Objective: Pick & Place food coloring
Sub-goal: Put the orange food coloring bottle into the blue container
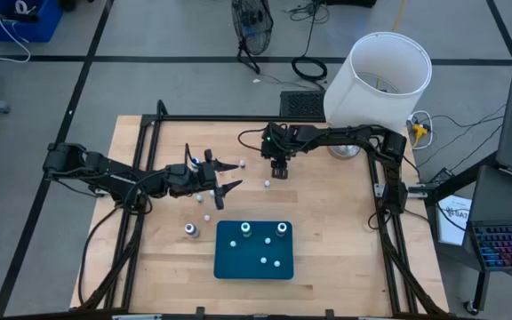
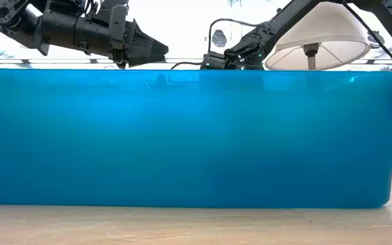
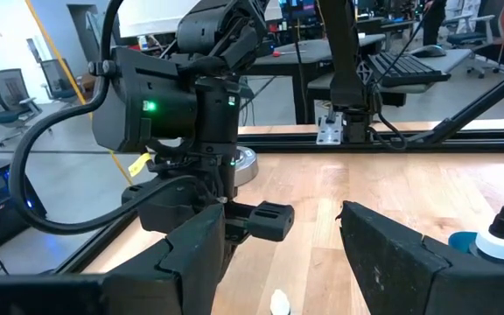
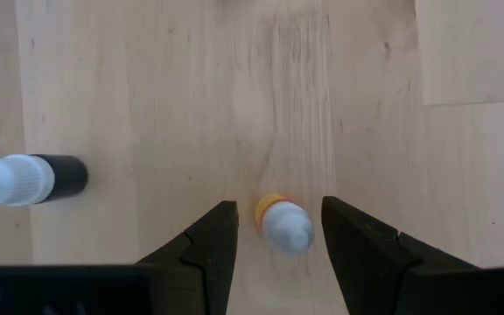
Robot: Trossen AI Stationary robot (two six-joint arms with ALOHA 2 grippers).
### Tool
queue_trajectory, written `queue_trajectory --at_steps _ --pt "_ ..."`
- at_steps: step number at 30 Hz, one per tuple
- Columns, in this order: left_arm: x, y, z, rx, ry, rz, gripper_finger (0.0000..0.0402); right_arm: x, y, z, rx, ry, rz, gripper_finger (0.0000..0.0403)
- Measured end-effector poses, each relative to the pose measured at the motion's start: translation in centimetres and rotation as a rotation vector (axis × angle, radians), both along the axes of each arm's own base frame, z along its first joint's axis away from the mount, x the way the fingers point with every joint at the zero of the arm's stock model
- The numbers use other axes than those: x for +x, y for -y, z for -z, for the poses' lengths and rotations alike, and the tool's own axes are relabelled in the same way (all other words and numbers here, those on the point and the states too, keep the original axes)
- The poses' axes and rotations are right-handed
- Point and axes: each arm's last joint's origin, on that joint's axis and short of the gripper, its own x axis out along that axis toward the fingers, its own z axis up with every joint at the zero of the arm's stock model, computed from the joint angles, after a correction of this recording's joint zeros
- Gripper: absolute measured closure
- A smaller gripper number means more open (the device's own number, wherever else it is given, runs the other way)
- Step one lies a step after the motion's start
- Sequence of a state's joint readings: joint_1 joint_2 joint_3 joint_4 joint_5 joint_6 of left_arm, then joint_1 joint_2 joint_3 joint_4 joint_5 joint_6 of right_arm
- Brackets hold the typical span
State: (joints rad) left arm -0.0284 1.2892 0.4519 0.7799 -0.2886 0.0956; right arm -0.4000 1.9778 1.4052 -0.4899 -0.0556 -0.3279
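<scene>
Right gripper (image 1: 278,171) hangs over the table (image 1: 345,240) at about 12 o'clock from the dark-blue tray (image 1: 229,262), pointing down. In the right wrist view its fingers (image 4: 208,241) stand apart w/ an upright orange bottle (image 4: 283,223) under a pale cap between them — not touching either finger. A black-bodied bottle (image 4: 33,178) w/ white cap stands upright beside it, well clear of the gripper.

Left gripper (image 1: 223,178) sits at roughly 10 o'clock from the tray, above the wood, jaws spread wide — empty. In the left wrist view a small white cap (image 3: 279,303) shows low between its fingers (image 3: 392,254); prob. a bottle under it, but it's cut off by the frame edge. A black-tipped bottle (image 3: 501,236) stands on the tray's blue corner in that view.

Food coloring in the high view: five bottles on the tray, e.g. one at its far right (image 1: 282,229); a grey one (image 1: 190,230) on the wood at 9 o'clock from the tray; several whitish dots scattered near the left gripper, one at (image 1: 206,216), and one (image 1: 267,183) just by the right gripper.

White lampshade (image 1: 379,76) stands at the table's far right corner, about 1 o'clock. Low view is mostly filled by the tray's blue wall (image 2: 182,136).
</scene>
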Motion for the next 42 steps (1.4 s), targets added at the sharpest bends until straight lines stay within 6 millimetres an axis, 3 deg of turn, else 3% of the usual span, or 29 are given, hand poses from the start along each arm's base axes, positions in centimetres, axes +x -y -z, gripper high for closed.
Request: queue_trajectory --at_steps 14,25,32,35,42 --pt "0.0 0.0 0.0 0.0 0.0 0.0 0.0172 -0.1 0.0 0.0 0.0 -0.008 -0.001 0.0283" --pt "0.0 0.0 0.0 0.0 0.0 0.0 0.0172 -0.1 0.0 0.0 -0.004 -0.007 -0.008 0.0358" --pt "0.0 0.0 0.0 0.0 0.0 0.0 0.0172 -0.1 -0.2 -0.2 -0.006 -0.011 -0.019 0.0359" --pt "0.0 0.0 0.0 0.0 -0.001 0.0 0.0172 -0.4 -1.3 -1.5 -0.011 -0.01 -0.048 0.0359" --pt "0.0 0.0 0.0 0.015 -0.006 0.0 0.0172 -1.4 -6.6 -8.0 -0.056 0.109 -0.144 0.0359"
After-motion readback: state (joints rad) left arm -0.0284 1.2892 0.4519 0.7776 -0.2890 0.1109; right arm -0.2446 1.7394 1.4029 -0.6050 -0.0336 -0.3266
